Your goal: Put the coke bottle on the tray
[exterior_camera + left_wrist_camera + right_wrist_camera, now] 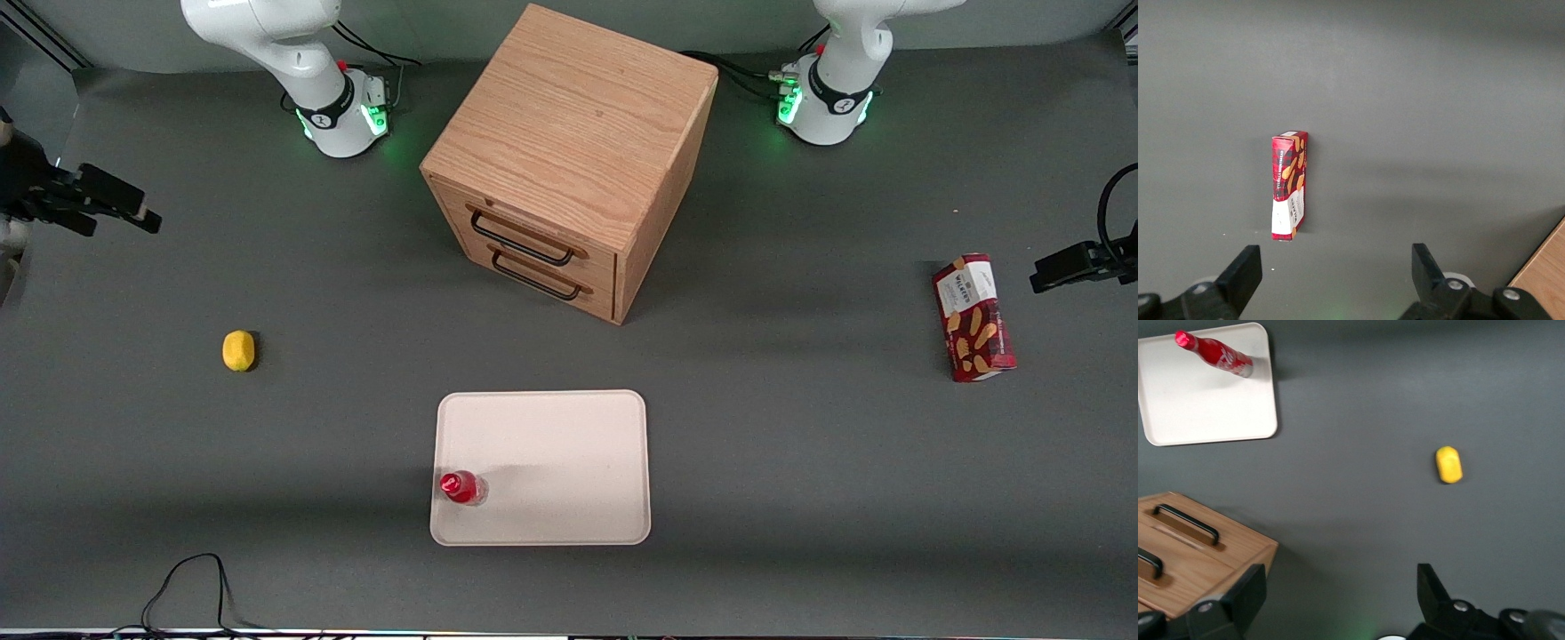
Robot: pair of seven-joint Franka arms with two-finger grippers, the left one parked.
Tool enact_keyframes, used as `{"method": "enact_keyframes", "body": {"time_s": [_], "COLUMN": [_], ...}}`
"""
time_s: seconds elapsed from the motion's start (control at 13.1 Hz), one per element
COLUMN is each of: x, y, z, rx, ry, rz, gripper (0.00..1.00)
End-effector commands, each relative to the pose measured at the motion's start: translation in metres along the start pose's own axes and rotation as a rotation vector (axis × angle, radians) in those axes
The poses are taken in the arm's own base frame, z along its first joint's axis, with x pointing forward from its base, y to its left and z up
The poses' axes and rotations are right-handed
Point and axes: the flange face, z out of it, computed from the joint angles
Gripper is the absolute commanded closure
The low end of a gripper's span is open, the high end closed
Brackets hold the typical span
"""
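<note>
The coke bottle (462, 487) (1215, 353), red with a red cap, stands upright on the pale cream tray (551, 444) (1198, 407), close to the tray's corner nearest the front camera on the working arm's side. My gripper (142, 213) (1338, 587) hangs high over the working arm's end of the table, well away from the tray. It is open, and only bare table shows between its fingers.
A yellow lemon (238, 350) (1449, 465) lies on the table between my gripper and the tray. A wooden two-drawer cabinet (569, 160) (1198, 553) stands farther from the front camera than the tray. A red biscuit box (973, 317) (1290, 185) lies toward the parked arm's end.
</note>
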Motion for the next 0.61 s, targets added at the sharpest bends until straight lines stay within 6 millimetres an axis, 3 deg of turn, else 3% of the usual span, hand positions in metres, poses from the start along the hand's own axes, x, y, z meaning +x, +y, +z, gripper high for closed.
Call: {"method": "enact_keyframes", "body": {"time_s": [0.0, 0.23, 0.53], "x": [-0.01, 0.002, 0.037], "y": [0.013, 0.009, -0.006], "z": [0.003, 0.008, -0.001], "rx": [-0.052, -0.064, -0.075], "ry": [0.016, 0.044, 0.067], "rz": [-0.056, -0.06, -0.08], "gripper": [0.0, 0.0, 0.0]}}
